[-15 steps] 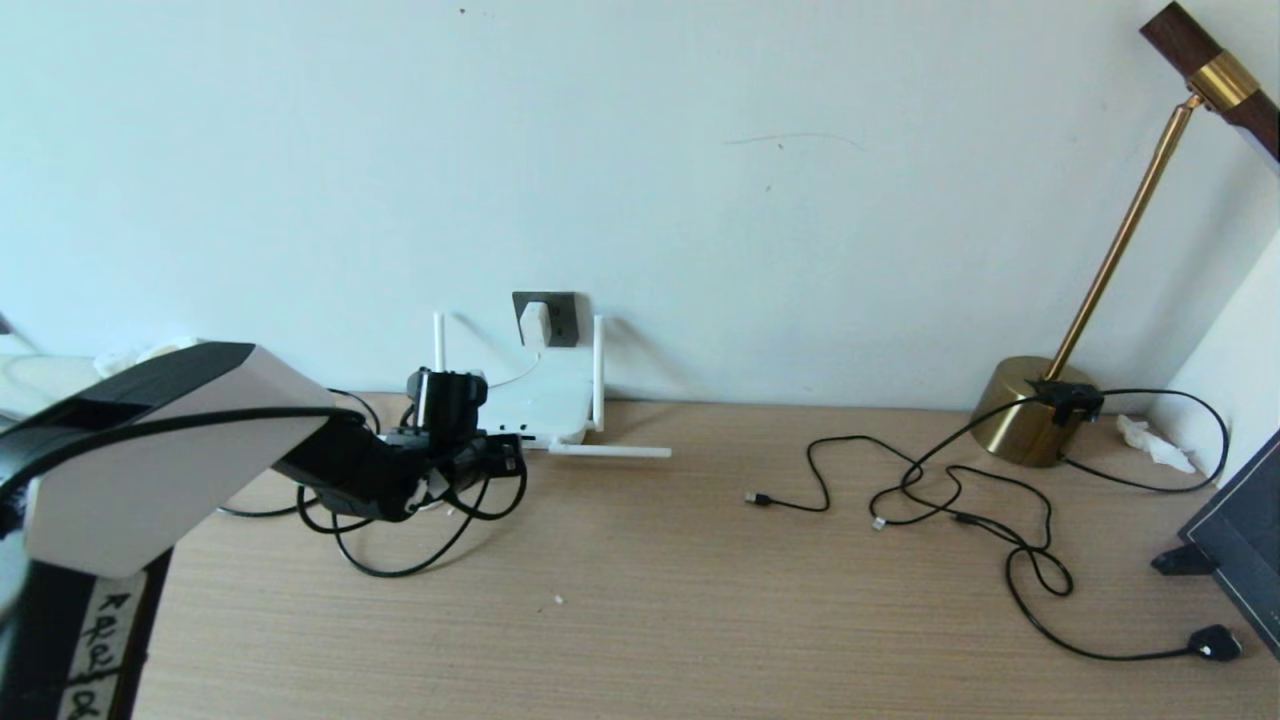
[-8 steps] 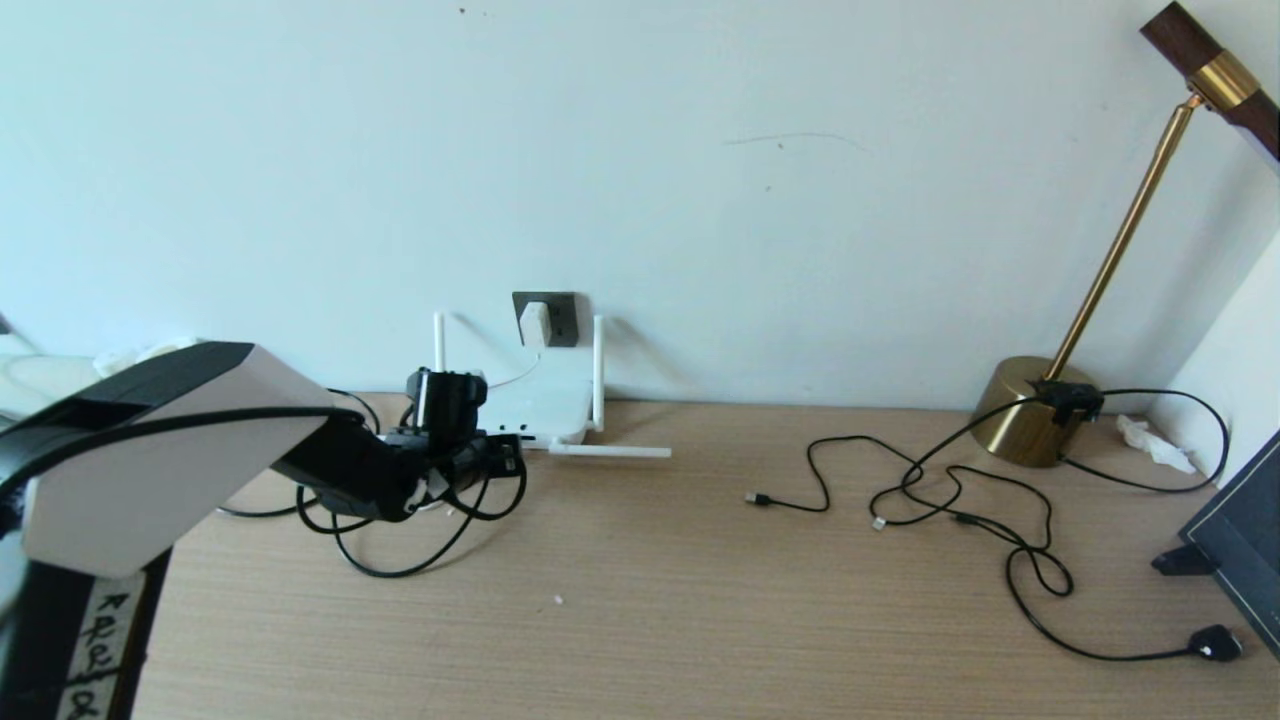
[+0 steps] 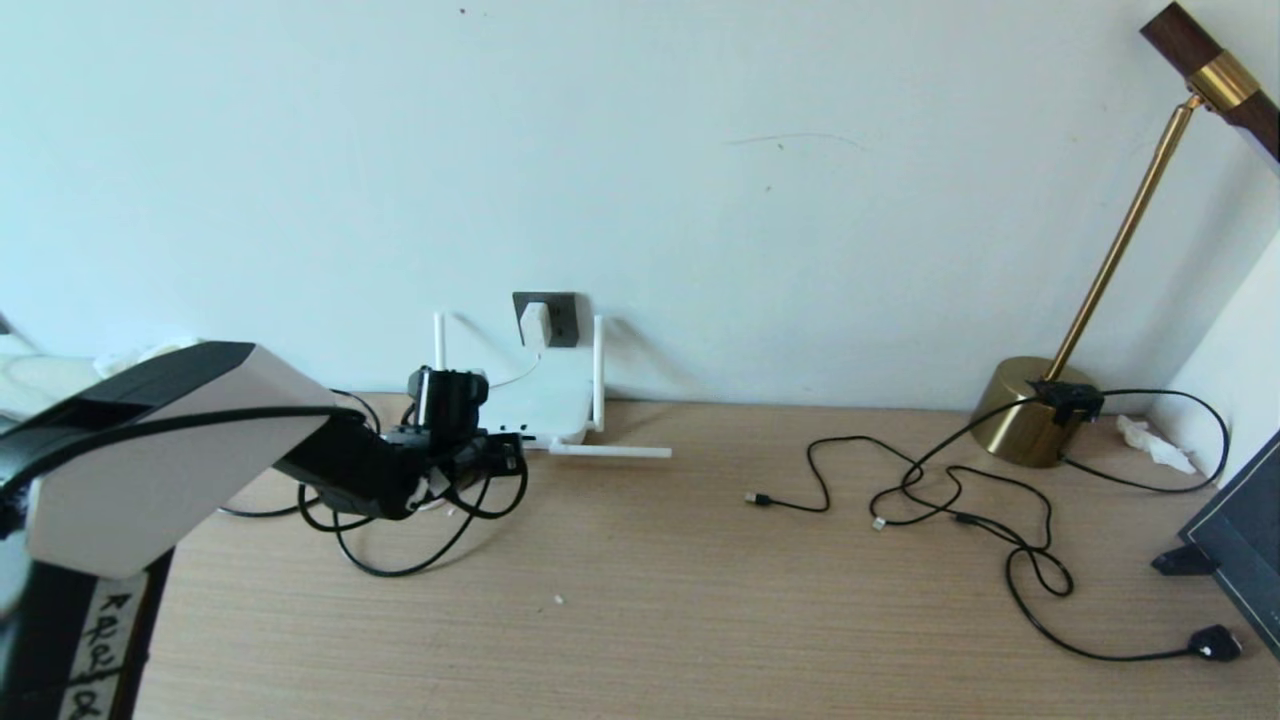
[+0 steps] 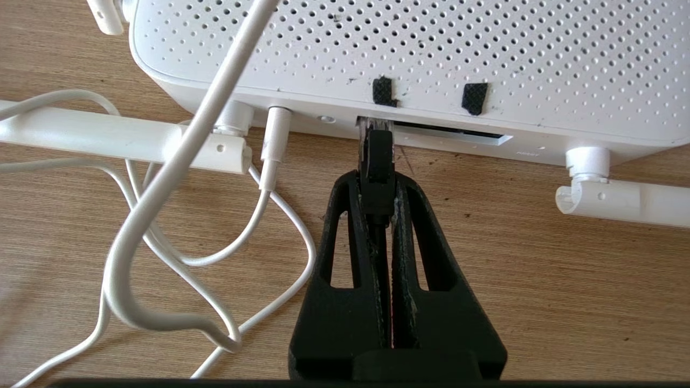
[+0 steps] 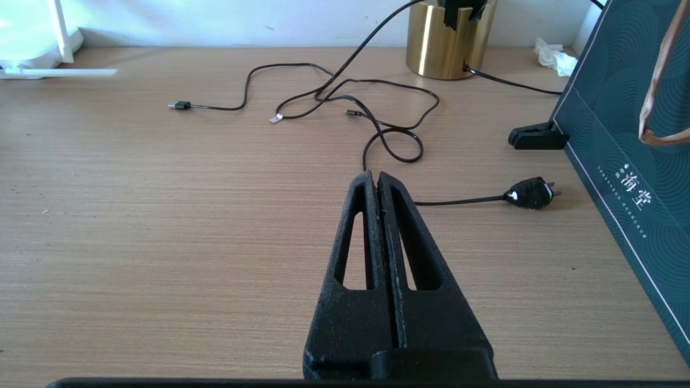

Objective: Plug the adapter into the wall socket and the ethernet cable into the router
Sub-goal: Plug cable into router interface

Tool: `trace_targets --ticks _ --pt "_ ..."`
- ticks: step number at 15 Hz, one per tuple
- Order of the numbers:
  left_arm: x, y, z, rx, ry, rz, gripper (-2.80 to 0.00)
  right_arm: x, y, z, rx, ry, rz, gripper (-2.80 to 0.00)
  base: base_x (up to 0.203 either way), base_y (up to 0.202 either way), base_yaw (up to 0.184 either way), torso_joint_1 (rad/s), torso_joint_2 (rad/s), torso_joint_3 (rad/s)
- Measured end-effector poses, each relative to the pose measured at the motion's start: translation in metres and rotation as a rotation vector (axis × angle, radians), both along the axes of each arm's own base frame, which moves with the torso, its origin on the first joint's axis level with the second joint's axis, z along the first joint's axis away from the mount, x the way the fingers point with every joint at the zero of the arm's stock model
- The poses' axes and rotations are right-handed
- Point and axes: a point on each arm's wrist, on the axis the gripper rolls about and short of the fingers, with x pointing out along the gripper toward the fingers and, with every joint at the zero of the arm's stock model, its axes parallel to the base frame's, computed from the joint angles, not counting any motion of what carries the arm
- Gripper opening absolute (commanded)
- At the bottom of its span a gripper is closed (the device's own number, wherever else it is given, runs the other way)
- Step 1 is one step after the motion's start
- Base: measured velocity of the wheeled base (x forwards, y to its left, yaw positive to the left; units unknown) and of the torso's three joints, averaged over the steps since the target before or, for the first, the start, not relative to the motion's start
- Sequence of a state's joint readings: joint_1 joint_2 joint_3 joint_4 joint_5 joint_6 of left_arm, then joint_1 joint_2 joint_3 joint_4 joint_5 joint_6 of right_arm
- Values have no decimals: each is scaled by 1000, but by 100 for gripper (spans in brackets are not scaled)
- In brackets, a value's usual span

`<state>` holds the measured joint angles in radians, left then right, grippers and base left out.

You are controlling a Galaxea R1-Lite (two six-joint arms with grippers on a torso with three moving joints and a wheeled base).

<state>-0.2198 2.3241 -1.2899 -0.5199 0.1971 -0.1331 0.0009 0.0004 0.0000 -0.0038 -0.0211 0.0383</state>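
Note:
The white adapter [image 3: 535, 323] sits plugged in the dark grey wall socket [image 3: 560, 317], its thin white cord [image 4: 161, 178] running to the router. The white router [image 3: 545, 405] lies against the wall, two antennas upright and two flat on the desk. My left gripper [image 4: 377, 180] is shut on the black plug of the ethernet cable [image 4: 378, 161]; the plug's clear tip is at the router's [image 4: 431, 59] port slot, partly inside it. The cable's black loops [image 3: 400, 545] lie on the desk below the left gripper [image 3: 500, 458]. My right gripper [image 5: 375, 178] hangs shut and empty over bare desk.
Thin black cables [image 3: 950, 500] with small plugs sprawl at the right, ending in a black mains plug [image 3: 1215, 642]. A brass lamp [image 3: 1030, 410] stands at the back right, a dark board [image 3: 1245, 540] and a black clip [image 5: 536, 137] at the right edge.

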Motion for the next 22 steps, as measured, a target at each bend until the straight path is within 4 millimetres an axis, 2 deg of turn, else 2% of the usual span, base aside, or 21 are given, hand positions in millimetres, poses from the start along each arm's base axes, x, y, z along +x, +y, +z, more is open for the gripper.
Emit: trace_targets --ticks 22 --pt "5 -3 -2 5 2 -5 -280 0 0 0 -1 0 0 -280 0 0 0 0 0 0"
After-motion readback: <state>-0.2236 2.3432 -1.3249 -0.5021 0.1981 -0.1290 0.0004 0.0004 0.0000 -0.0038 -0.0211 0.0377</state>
